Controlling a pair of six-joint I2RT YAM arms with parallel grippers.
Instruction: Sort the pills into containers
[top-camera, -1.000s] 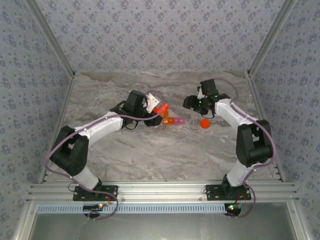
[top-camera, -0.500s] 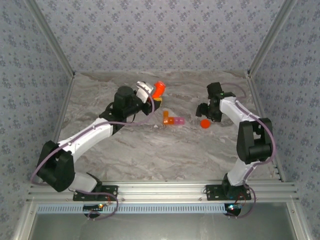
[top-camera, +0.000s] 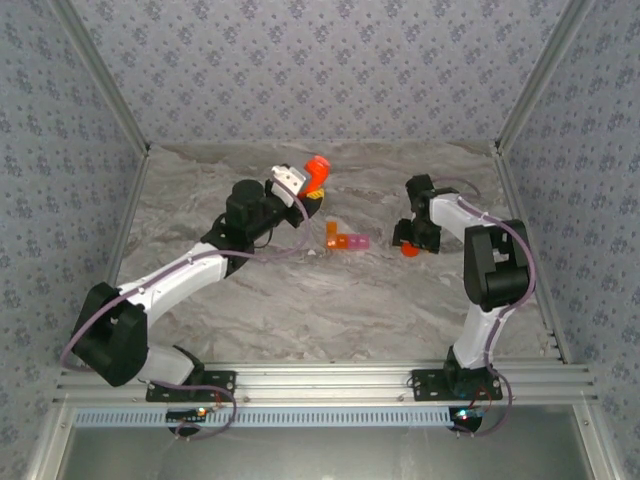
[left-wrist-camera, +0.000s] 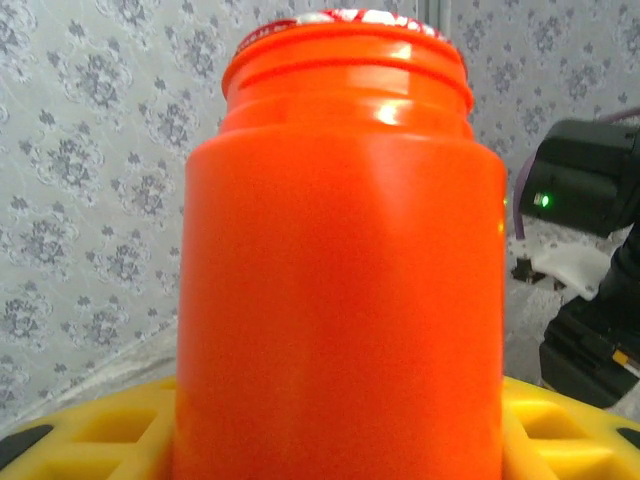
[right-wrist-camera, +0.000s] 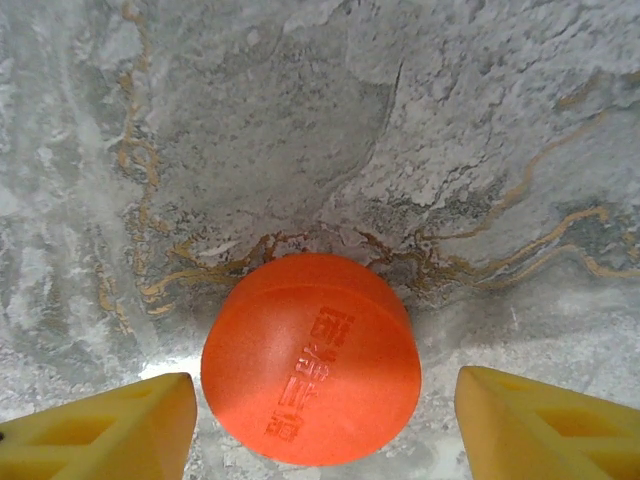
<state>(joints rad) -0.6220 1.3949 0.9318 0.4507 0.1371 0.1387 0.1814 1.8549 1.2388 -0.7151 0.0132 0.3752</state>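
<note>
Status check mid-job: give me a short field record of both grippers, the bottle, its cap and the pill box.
left gripper: shut on the orange bottle
orange bottle: clamped between the yellow fingers, no cap on it
right gripper: open, low over the table, one finger on each side of the orange cap
orange cap: lying on the table, not gripped
pill box: on the table between the two arms, neither gripper touching it
pills: too small to make out
</note>
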